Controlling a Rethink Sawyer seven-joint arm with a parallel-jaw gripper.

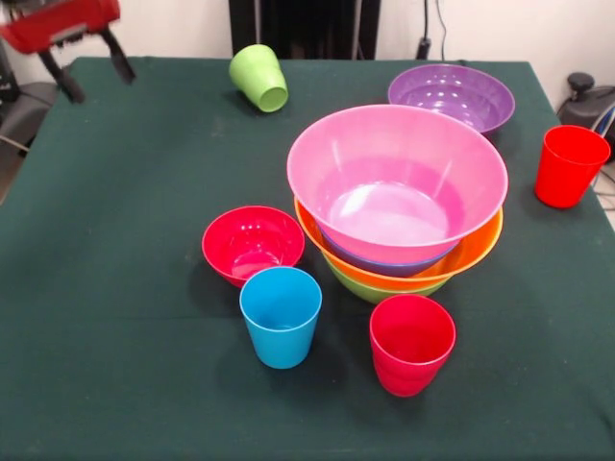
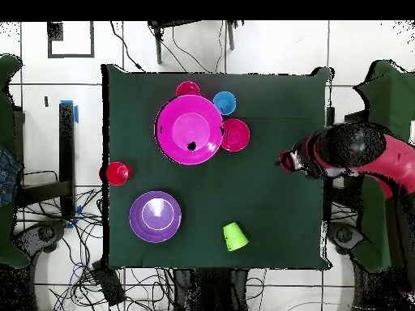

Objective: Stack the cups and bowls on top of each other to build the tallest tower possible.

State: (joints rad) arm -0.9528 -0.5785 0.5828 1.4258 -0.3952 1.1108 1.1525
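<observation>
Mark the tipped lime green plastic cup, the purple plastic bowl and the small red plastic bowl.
Tipped lime green plastic cup (image 1: pixel 258 77), front view, on its side wall.
Purple plastic bowl (image 1: pixel 451 95), front view, on its inner floor.
Small red plastic bowl (image 1: pixel 252 240), front view, on its inside.

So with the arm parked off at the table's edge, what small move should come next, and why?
Probably swing the gripper toward the small red bowl. It sits upright and unobstructed beside the tower, whose top pink bowl is empty, and the gripper holds nothing.
</observation>
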